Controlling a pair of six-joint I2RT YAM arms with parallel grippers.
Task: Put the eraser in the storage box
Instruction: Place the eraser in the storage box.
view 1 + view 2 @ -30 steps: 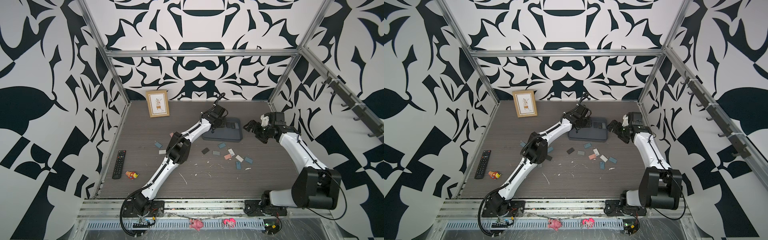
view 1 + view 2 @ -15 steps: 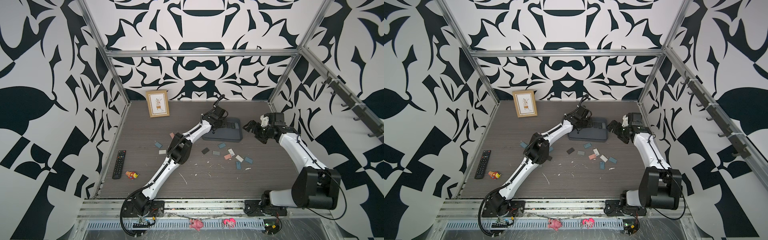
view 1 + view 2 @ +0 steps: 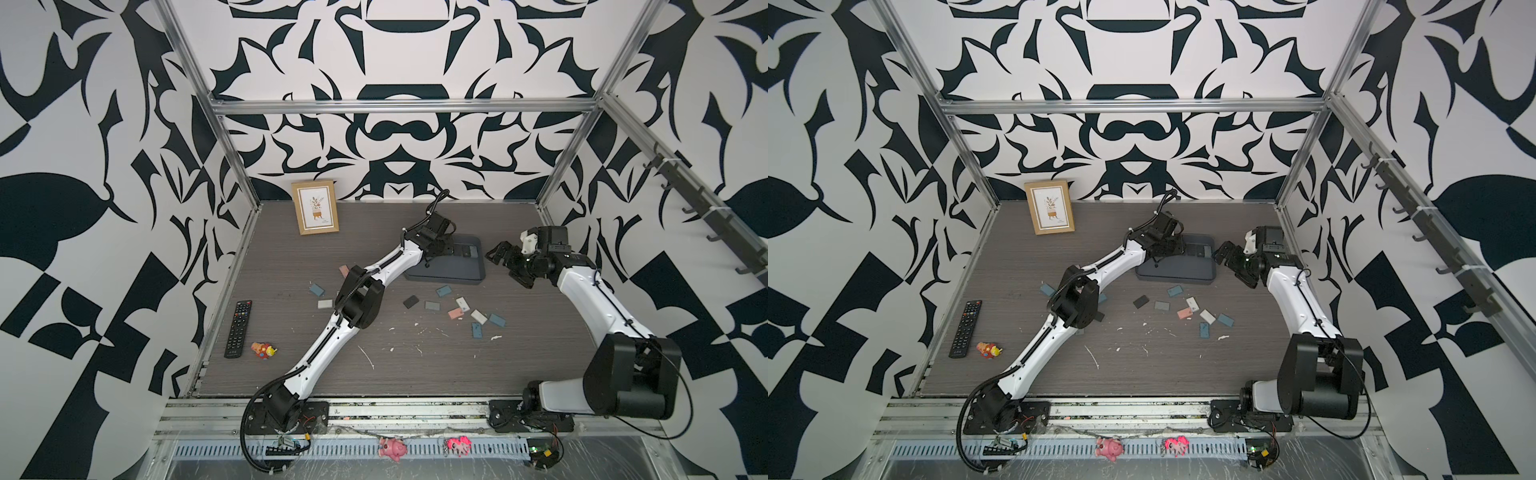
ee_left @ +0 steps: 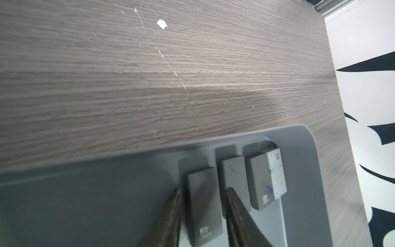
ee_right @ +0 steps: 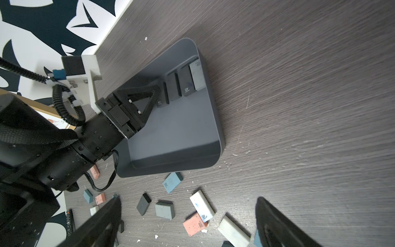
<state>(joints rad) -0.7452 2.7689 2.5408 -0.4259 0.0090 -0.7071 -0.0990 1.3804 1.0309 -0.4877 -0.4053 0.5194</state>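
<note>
The storage box (image 3: 453, 268) (image 3: 1183, 270) is a shallow slate-grey tray at the back middle of the table. My left gripper (image 3: 446, 249) (image 4: 204, 189) reaches into its far end. A dark grey eraser (image 4: 203, 205) stands on edge between the fingers (image 4: 232, 203), with a thin gap on each side, so the jaws are slightly open. Three more erasers (image 4: 233, 177) (image 4: 265, 177) stand beside it against the box wall (image 4: 310, 160). My right gripper (image 3: 505, 262) (image 5: 188, 200) hovers wide open and holds nothing, just right of the box (image 5: 181, 128).
Several loose erasers (image 3: 457, 309) (image 5: 201, 205) in grey, blue, pink and white lie in front of the box, with crumbs around them. A wooden picture frame (image 3: 315, 206) leans at the back left. A remote (image 3: 238, 329) and a small toy (image 3: 263, 350) lie at the left edge.
The left gripper's jaws have eased apart round the eraser standing in the box. Both arms stay about where they were.
</note>
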